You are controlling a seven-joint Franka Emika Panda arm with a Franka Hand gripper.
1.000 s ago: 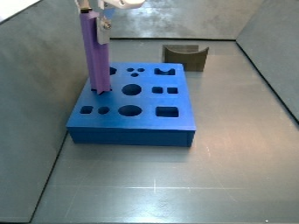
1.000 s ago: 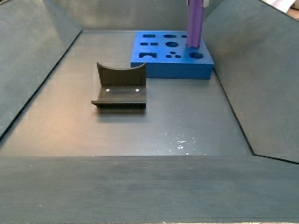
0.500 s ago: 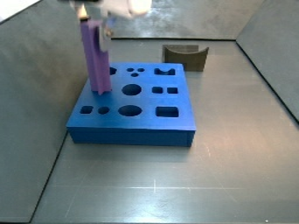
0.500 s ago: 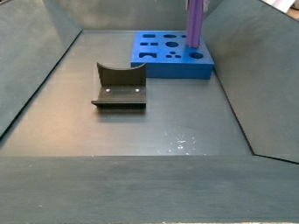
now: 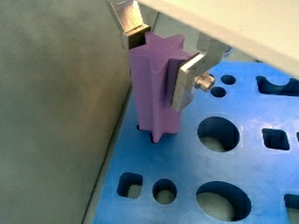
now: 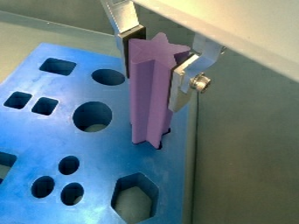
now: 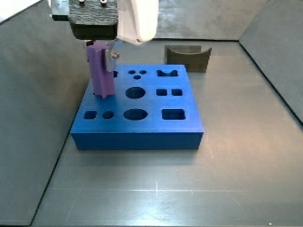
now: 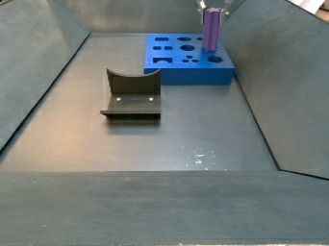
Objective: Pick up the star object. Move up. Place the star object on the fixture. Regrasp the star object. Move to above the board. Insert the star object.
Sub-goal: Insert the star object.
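The purple star object (image 7: 101, 71) stands upright at the middle of the board's left edge, its lower end down in the star hole. It shows in both wrist views (image 5: 155, 96) (image 6: 149, 96) and in a side view (image 8: 213, 31). My gripper (image 7: 104, 41) is right above the blue board (image 7: 136, 137), shut on the peg's top end. In both wrist views the gripper (image 5: 162, 59) (image 6: 155, 63) has its silver fingers (image 5: 187, 77) (image 6: 183, 80) pressed against opposite sides of the star. The board also shows in the wrist views (image 5: 263, 171) (image 6: 117, 157).
The dark fixture (image 7: 187, 57) (image 8: 130, 96) stands empty on the grey floor, apart from the board (image 8: 193, 77). Grey walls enclose the workspace; one wall runs close beside the board's edge next to the peg.
The gripper has come down with the star object. The peg stood tall above the board before; now much less of it shows above the board, its lower end deeper in the star hole.
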